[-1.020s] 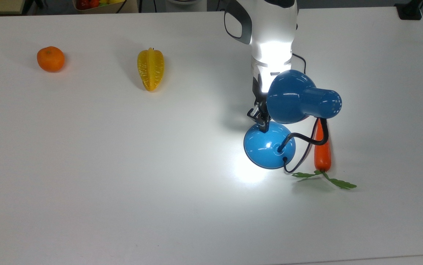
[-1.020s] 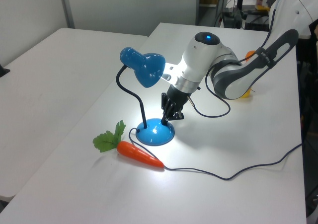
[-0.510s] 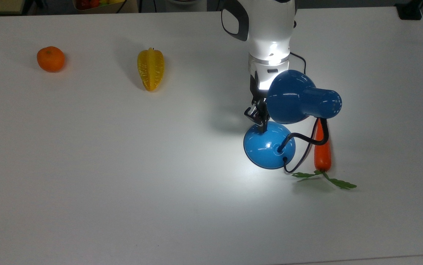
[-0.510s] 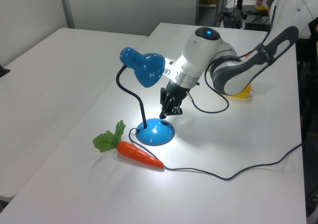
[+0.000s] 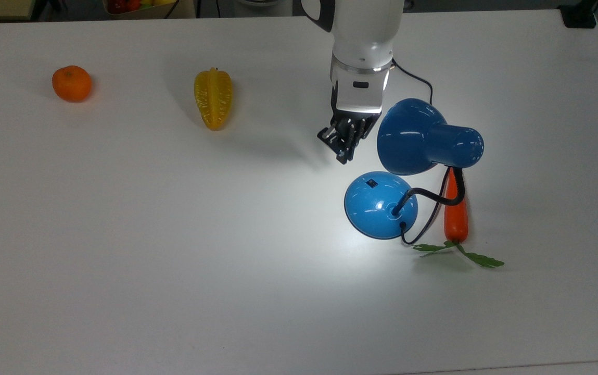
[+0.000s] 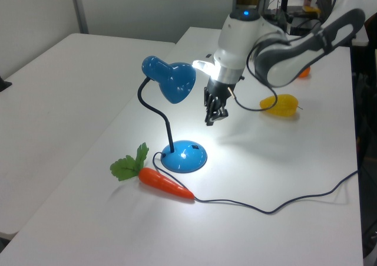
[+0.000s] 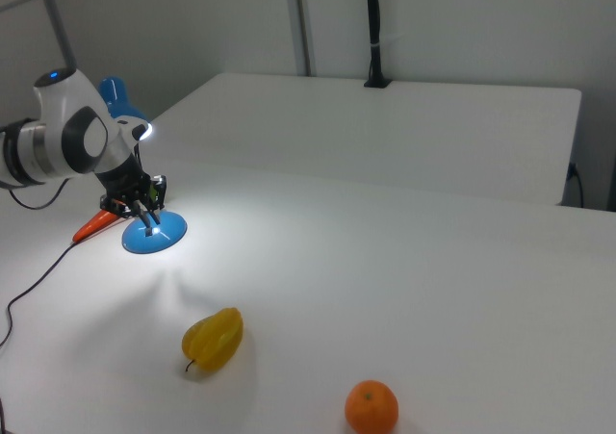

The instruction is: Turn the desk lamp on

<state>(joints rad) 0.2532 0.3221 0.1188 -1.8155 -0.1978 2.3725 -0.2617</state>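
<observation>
Lamp lit: bright pool of light on the white table [image 5: 174, 291] around the desk lamp [image 5: 382, 204], right of centre in the top view, lower left of centre in the left view, far left in the right view. Round blue base flat on the table, small black switch [image 5: 371, 183] showing on the upper part of the dome in the top view, uncovered. Black gooseneck curving up from the base to the blue shade [image 5: 423, 138], shade aimed toward the base and the arm's wrist, which glows in the spill of light.

Pincer [image 5: 344, 144] hanging above the table just up and left of the base in the top view, apart from the switch and from the shade. Fingers close together, nothing between them; empty. Same in the left view: pincer [image 6: 213, 114] in the air above the base, clear of it.

Judged from the glow: switching done, task all but complete. Nothing left on the lamp itself; at most, drawing the arm clear without brushing the shade, which sits just beside the wrist.

Elsewhere: carrot [image 5: 456, 216] with green leaves just right of the base in the top view, lying under the gooseneck; black cord trailing past it. Yellow starfruit [image 5: 213, 97] and orange [image 5: 72, 83] well apart toward the upper left of the top view, untouched.
</observation>
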